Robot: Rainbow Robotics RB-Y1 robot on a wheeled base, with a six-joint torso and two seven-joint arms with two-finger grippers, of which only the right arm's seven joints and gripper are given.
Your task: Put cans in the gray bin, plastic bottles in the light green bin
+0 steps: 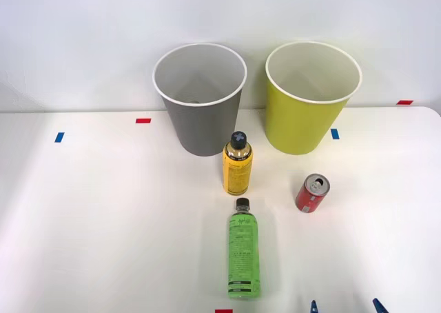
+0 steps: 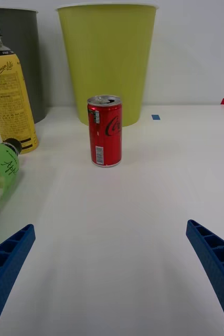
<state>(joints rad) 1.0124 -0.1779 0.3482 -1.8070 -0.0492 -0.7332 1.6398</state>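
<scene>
In the front view, the red can (image 1: 312, 193) is seen standing upright on the white table (image 1: 103, 223), its long axis vertical and its silver top with the pull-tab opening facing up, in front of the light green bin (image 1: 303, 120). The green bottle (image 1: 244, 252) is laid flat, its long axis running away from the robot and its black cap pointed toward the upright yellow bottle (image 1: 237, 165), which is placed in front of the gray bin (image 1: 200, 113). Both bins are round, tapered and white-rimmed. The right gripper (image 1: 344, 307) is shown at the near edge, its blue tips held apart.

In the right wrist view, black script and a barcode are carried on the can (image 2: 105, 130). "Lemon Lite" can be read on the yellow bottle (image 2: 9, 94). The ribbed fingers (image 2: 7, 265) are spread wide, nothing between them.
</scene>
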